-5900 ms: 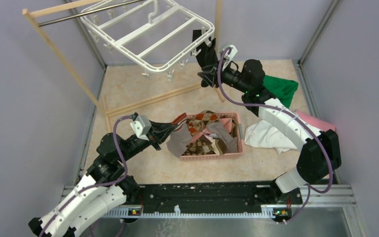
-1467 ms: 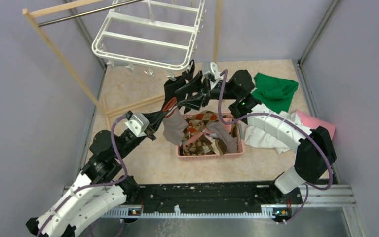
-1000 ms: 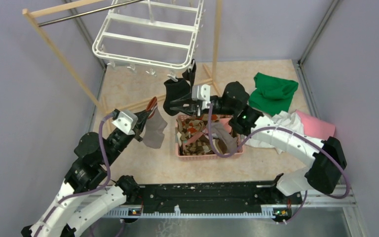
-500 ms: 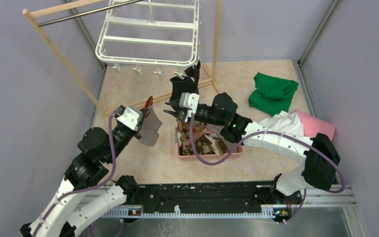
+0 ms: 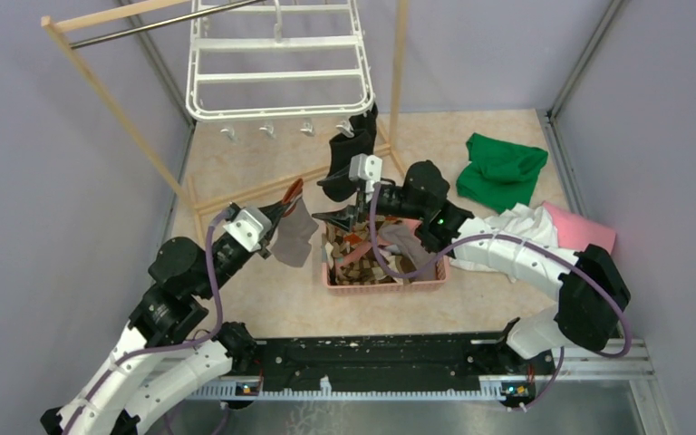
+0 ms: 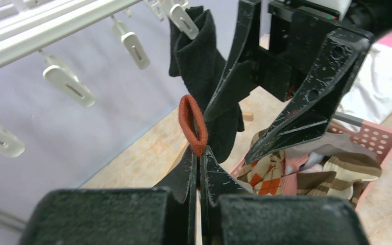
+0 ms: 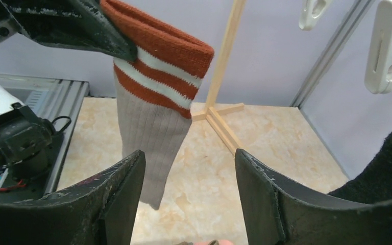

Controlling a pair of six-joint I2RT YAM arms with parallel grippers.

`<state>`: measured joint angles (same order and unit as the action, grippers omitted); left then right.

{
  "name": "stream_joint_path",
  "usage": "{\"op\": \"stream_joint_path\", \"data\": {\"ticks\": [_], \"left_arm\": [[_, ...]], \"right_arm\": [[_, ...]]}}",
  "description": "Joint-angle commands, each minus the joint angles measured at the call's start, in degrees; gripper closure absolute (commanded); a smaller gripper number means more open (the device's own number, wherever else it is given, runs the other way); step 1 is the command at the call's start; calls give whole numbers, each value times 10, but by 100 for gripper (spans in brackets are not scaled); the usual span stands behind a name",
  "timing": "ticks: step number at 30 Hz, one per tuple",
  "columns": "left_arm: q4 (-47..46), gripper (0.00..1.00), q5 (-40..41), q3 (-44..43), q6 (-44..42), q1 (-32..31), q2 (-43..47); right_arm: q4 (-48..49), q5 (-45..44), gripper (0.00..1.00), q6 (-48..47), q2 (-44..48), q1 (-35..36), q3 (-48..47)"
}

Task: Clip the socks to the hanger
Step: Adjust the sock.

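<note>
Pinched by its striped cuff [image 7: 158,48] in the left end effector [image 6: 199,153], the grey sock [image 5: 294,237] is held just near of the hanger [image 5: 276,77]; the cuff is best taken squarely by the spread right end effector [image 7: 189,158] before a free clip [image 5: 267,131] is approached.

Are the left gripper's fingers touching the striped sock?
Touching. The left wrist view shows the left gripper pinching the striped sock by its orange cuff between shut fingers.

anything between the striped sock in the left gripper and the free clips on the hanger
Nothing visible stands between the sock and the free clips. The open right gripper is close beside the cuff, below the black sock clipped at the hanger's corner, so only that end is crowded.
</note>
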<state>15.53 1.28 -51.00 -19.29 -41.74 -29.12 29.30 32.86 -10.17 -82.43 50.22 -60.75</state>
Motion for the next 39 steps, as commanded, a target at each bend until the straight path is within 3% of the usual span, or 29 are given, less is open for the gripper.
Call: {"op": "stream_joint_path", "data": {"ticks": [1, 13, 20, 27, 39], "left_arm": [[-96, 100, -74, 20, 1, -3, 1], [-273, 100, -157, 72, 88, -3, -15], [-345, 100, -183, 89, 133, -2, -37], [-363, 100, -182, 88, 145, -2, -51], [-370, 100, -165, 97, 159, -2, -48]], "right_arm": [[40, 81, 35, 67, 33, -19, 1], [98, 149, 38, 175, 77, -50, 18], [138, 156, 46, 218, 98, -60, 28], [146, 135, 61, 230, 111, -61, 37], [161, 104, 99, 245, 108, -60, 30]]}}
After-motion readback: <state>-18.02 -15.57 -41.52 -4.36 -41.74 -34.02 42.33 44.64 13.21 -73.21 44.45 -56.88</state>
